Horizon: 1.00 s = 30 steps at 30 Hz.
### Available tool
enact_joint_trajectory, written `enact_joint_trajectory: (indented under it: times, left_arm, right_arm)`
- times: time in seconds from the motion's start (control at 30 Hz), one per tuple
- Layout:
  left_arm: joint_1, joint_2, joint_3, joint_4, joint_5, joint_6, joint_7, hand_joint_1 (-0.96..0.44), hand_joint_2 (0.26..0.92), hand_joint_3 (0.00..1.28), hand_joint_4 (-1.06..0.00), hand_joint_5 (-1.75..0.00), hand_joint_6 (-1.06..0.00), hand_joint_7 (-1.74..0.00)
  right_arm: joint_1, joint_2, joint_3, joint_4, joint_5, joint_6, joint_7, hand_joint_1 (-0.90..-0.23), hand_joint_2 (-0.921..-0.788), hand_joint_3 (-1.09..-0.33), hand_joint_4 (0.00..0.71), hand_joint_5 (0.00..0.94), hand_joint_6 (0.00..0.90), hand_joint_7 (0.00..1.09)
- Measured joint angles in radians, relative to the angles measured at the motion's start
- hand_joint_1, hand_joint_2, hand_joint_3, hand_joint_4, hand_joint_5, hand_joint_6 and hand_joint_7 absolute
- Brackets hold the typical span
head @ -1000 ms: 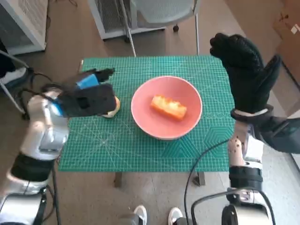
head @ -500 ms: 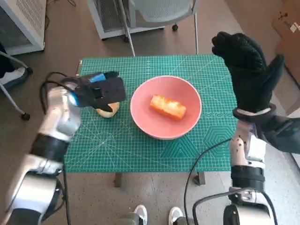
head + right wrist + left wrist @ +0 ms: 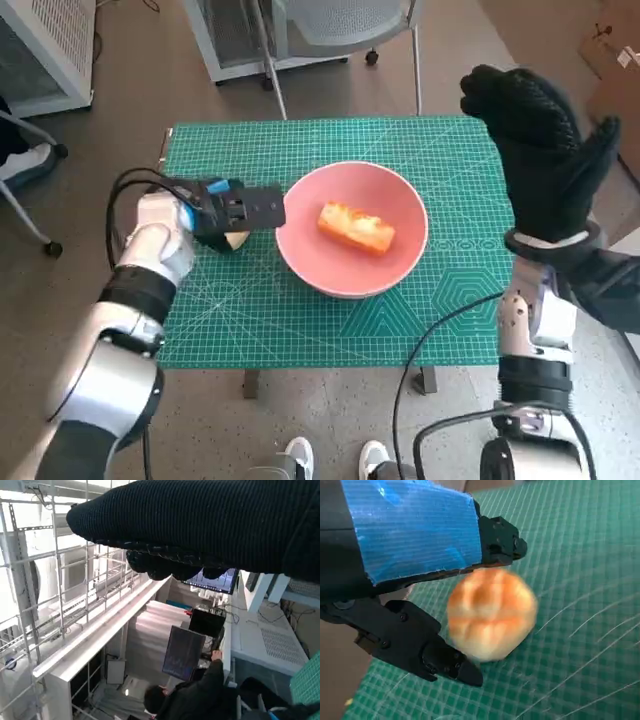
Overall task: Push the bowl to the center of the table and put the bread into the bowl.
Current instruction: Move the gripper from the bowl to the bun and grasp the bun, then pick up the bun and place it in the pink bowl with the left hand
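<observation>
From the head view, the pink bowl sits mid-table, one bread piece already inside; the left hand covers a round bun just left of it. The right hand hangs raised, fingers spread, holding nothing. The left wrist view shows fingers bracketing the bun (contact unclear).
</observation>
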Motion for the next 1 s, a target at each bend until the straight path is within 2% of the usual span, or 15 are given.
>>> enact_joint_trajectory:
  times: [0.1, 0.13, 0.2, 0.23, 0.3, 0.33, 0.37, 0.4, 0.43, 0.57, 0.8, 1.0]
  left_arm:
    - [-0.011, -0.012, -0.024, 0.03, 0.017, 0.004, -0.014, -0.17, 0.731, 0.0, -0.31, -0.5, -0.34, -0.01]
    - [-0.013, -0.014, -0.028, 0.035, 0.019, 0.005, -0.016, -0.16, 0.737, 0.0, -0.29, -0.47, -0.35, -0.01]
    - [-0.019, -0.02, -0.046, 0.05, 0.033, 0.005, -0.033, -0.15, 0.752, 0.01, -0.31, -0.26, -0.39, -0.01]
    - [-0.022, -0.023, -0.057, 0.061, 0.039, 0.006, -0.042, -0.15, 0.756, 0.01, -0.32, -0.23, -0.41, -0.02]
    - [-0.026, -0.028, -0.071, 0.075, 0.049, 0.01, -0.058, -0.13, 0.778, 0.02, -0.42, -0.17, -0.51, -0.06]
    - [-0.027, -0.031, -0.079, 0.081, 0.057, 0.013, -0.064, -0.12, 0.781, 0.02, -0.43, -0.17, -0.53, -0.07]
    - [-0.029, -0.033, -0.085, 0.087, 0.062, 0.015, -0.067, -0.11, 0.793, 0.02, -0.55, -0.29, -0.6, -0.16]
    - [-0.031, -0.035, -0.089, 0.092, 0.065, 0.017, -0.067, -0.07, 0.828, 0.03, -0.62, -0.58, -0.65, -0.48]
    - [-0.033, -0.036, -0.09, 0.096, 0.066, 0.02, -0.067, -0.05, 0.854, 0.03, -0.66, -0.76, -0.68, -0.7]
    - [-0.038, -0.036, -0.082, 0.105, 0.062, 0.036, -0.022, -0.01, 0.881, 0.04, -0.77, -1.09, -0.72, -0.89]
    - [-0.023, -0.021, -0.029, 0.086, 0.019, -0.004, 0.108, 0.0, 0.902, 0.05, -0.73, -1.13, -0.68, -1.1]
    - [-0.017, 0.002, -0.008, 0.022, 0.006, -0.036, 0.137, 0.0, 0.907, 0.05, -0.74, -1.09, -0.66, -1.17]
  right_arm:
    - [0.005, 0.0, -0.001, -0.004, -0.001, 0.003, -0.004, -0.605, -0.921, -0.594, 0.327, 0.0, 0.374, 0.0]
    - [0.006, 0.0, -0.001, -0.005, -0.001, 0.004, -0.005, -0.605, -0.921, -0.594, 0.327, 0.0, 0.374, 0.0]
    - [0.009, 0.0, -0.001, -0.009, -0.006, 0.005, -0.01, -0.604, -0.921, -0.595, 0.327, 0.0, 0.374, 0.0]
    - [0.01, 0.0, -0.001, -0.011, -0.01, 0.005, -0.013, -0.604, -0.921, -0.596, 0.327, 0.0, 0.374, 0.0]
    - [0.013, 0.0, -0.001, -0.016, -0.013, 0.005, -0.017, -0.604, -0.921, -0.596, 0.326, 0.0, 0.373, 0.0]
    - [0.014, 0.0, -0.001, -0.019, -0.015, 0.005, -0.019, -0.604, -0.921, -0.596, 0.326, 0.0, 0.373, 0.0]
    - [0.015, 0.0, -0.001, -0.021, -0.018, 0.005, -0.021, -0.604, -0.921, -0.596, 0.327, 0.0, 0.373, 0.0]
    - [0.015, 0.0, -0.001, -0.023, -0.021, 0.005, -0.023, -0.604, -0.921, -0.596, 0.327, 0.0, 0.373, 0.0]
    - [0.015, 0.0, -0.001, -0.025, -0.023, 0.005, -0.024, -0.604, -0.921, -0.596, 0.328, 0.001, 0.373, 0.0]
    - [0.016, 0.0, 0.0, -0.03, -0.029, 0.005, -0.031, -0.603, -0.921, -0.596, 0.328, 0.001, 0.374, 0.0]
    - [0.017, 0.001, 0.002, -0.033, -0.029, 0.007, -0.032, -0.602, -0.921, -0.597, 0.33, 0.001, 0.372, 0.0]
    - [0.017, 0.001, 0.002, -0.033, -0.026, 0.011, -0.031, -0.603, -0.921, -0.596, 0.331, 0.002, 0.373, 0.0]
